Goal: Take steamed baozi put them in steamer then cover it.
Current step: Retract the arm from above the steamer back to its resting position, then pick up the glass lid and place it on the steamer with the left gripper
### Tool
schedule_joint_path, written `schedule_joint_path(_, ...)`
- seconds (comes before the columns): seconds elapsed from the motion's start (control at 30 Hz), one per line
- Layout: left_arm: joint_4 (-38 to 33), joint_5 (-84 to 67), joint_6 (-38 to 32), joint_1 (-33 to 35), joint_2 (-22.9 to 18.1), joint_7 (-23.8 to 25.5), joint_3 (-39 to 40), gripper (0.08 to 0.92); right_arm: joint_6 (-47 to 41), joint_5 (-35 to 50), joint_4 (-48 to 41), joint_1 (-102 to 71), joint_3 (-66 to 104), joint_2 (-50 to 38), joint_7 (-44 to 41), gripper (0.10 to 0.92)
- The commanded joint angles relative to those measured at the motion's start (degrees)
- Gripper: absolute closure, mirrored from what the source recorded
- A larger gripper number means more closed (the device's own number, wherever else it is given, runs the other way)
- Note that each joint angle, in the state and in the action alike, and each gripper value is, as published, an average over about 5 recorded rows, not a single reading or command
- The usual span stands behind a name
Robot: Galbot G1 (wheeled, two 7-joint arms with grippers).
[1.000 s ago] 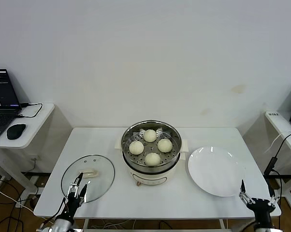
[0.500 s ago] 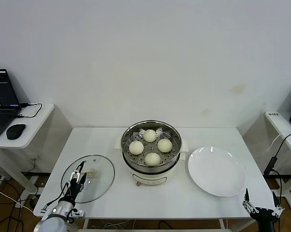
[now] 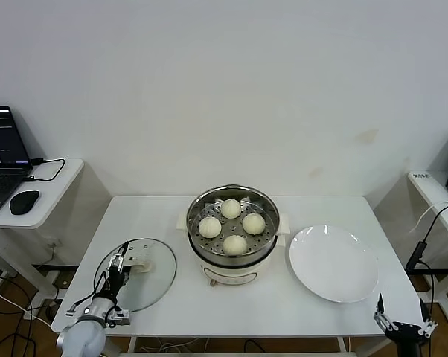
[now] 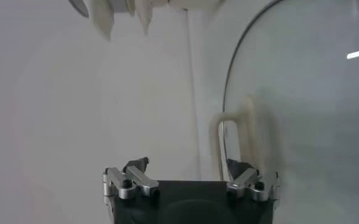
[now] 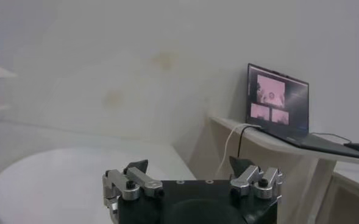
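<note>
White wall behind, and a white tabletop (image 3: 172,297) in front of it carrying everything. At its middle stands the steamer (image 3: 234,236), a shiny perforated basket on a cream pot base, with all four steamed baozi (image 3: 235,244) sitting in it, close together in a diamond. No lid on it: the cover (image 3: 136,274) lies flat on the tabletop well to the left of the steamer, its cream handle (image 3: 140,262) facing up. The left tool (image 3: 117,269) is down over the cover's near-left part, its fingers apart and set either side of that handle; the left wrist view shows the handle (image 4: 233,141) running between the two fingertips, not yet clamped. To the right of the steamer rests a flat white plate (image 3: 333,262). The right tool (image 3: 402,323) hangs off the tabletop's near right corner, fingers wide apart, holding nothing
</note>
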Motion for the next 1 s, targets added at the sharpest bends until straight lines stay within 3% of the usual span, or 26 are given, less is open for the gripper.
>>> schedule_joint_path(0.03, 2.9, -0.62, -0.01, -1.88, -0.01, 0.08, 0.53, 0.312, -0.06, -0.38, -0.7, 0.27, 0.03, 0.24, -0.06, 0.203)
schedule_joint_path(0.63, 3.2, -2.93, -2.33, -0.9, -1.02, -5.24, -1.07, 0.822, 0.02, -1.04, -0.72, 0.4, -1.14, 0.07, -0.26, 0.203)
schedule_joint_path(1.0, -9.36, -7.41, -1.95, 4.04, 3.24, -4.87, -4.62, 0.853, -0.09, -1.4, -0.06, 0.5, -2.48, -0.27, -0.32, 0.203)
